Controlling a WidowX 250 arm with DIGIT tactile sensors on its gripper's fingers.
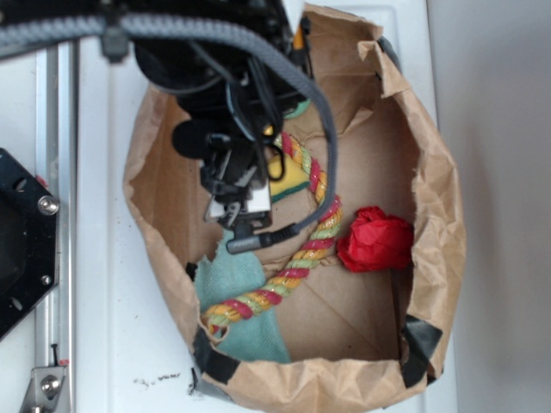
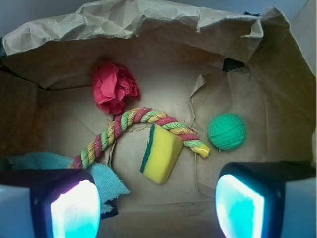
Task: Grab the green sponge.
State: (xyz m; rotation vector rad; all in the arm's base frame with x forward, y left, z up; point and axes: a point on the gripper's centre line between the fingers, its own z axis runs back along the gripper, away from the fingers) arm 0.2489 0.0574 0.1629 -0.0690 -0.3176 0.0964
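Inside the paper bag [image 2: 148, 25], the green sponge [image 2: 161, 153] leans on the rope [image 2: 138, 121]. Bare floor lies around its low edge. Above it, the gripper [image 2: 157, 208] hangs wide apart, holding nothing.

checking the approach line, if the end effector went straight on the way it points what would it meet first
Most likely the green sponge, which lies between the open end effector fingers in the wrist view, against the rope toy; depth is unclear.

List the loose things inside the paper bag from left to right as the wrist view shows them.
Teal cloth → red crumpled paper → green sponge → green ball. The braided rope spans most of that width, so it has no single place in the order.
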